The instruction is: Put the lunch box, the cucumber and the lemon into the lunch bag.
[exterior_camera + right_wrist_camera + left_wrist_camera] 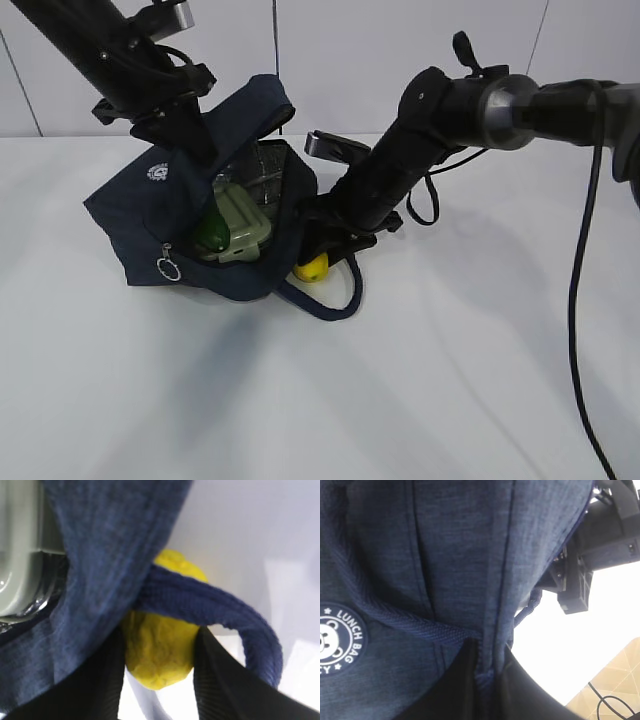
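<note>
The navy lunch bag (150, 215) lies tipped on the white table with its mouth facing front right. Inside it I see the sage-green lid of the lunch box (243, 222) and the dark green end of the cucumber (211, 234). My left gripper (487, 675) is shut on a fold of the bag's upper fabric (470, 555) and holds the mouth up. My right gripper (159, 655) is shut on the yellow lemon (160, 650), just outside the bag's rim, with a bag handle (215, 612) looped across it. The lemon also shows in the exterior view (312, 267).
The bag's zipper ring pull (168, 267) hangs at its front left. A loop handle (330, 300) lies on the table below the right gripper. A black cable (578, 300) hangs at the right. A wall stands behind the table.
</note>
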